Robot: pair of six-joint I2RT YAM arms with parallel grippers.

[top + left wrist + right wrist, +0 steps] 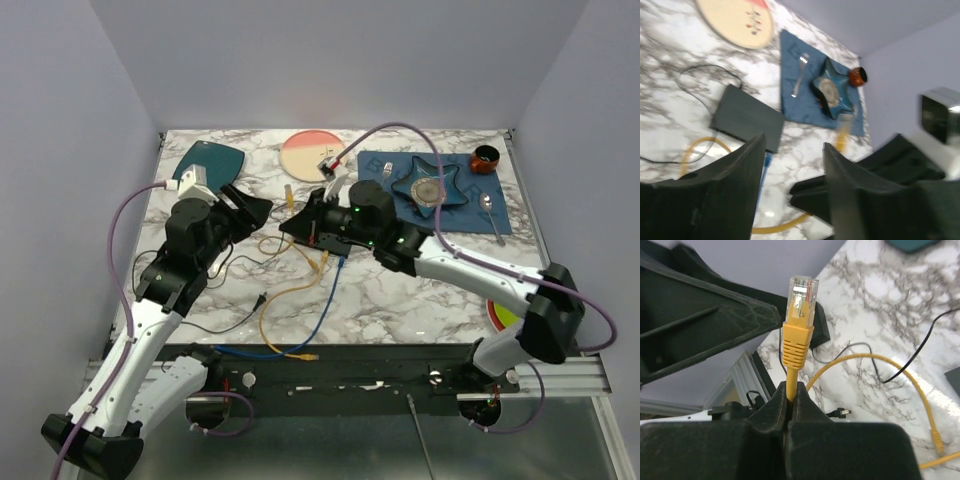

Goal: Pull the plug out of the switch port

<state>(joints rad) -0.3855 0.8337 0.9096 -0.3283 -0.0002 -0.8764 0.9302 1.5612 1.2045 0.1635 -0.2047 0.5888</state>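
Glossy marble-look tabletop point(430, 300) catches the light, and the switch point(747, 117) looks matt black. The plug point(801, 292) shows clear plastic and a ribbed yellow boot; the right end effector point(790, 392) is grainy black plastic.

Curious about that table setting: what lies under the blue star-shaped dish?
A dark blue cloth mat, also carrying a fork and spoon. The dish hides the part directly beneath.

Flat matte-black rectangular switch point(746, 119), unpatterned; yellow network cable point(797, 345) with clear plastic plug point(801, 296); white marble table point(400, 300) veined grey.
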